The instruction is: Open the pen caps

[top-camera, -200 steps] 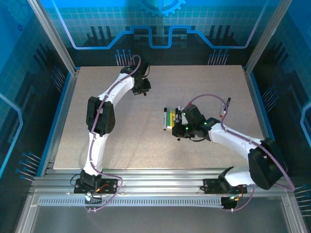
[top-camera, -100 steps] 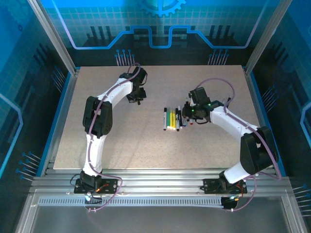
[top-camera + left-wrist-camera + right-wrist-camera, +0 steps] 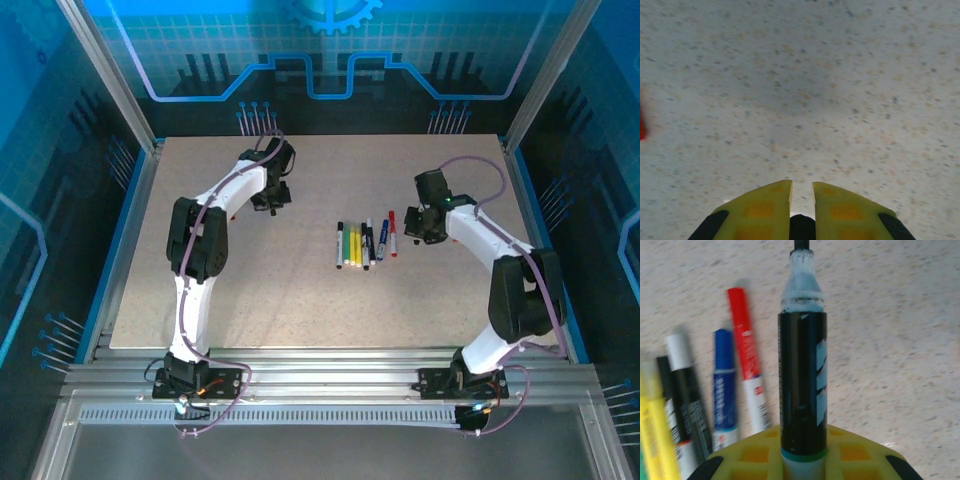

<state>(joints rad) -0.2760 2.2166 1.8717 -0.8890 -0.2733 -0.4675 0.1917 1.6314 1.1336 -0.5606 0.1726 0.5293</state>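
Right gripper (image 3: 422, 228) has pulled back from the pens (image 3: 362, 243), jaws clamped on an uncapped black pen (image 3: 802, 375); left gripper (image 3: 802, 192) jaws near-together; other caps (image 3: 736, 302) remain.

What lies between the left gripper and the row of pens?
Nothing. In the top view, the table between the left gripper and the row of pens is bare speckled surface.

Robot lab cell, aluminium frame (image 3: 108, 78), blue panels (image 3: 420, 40)
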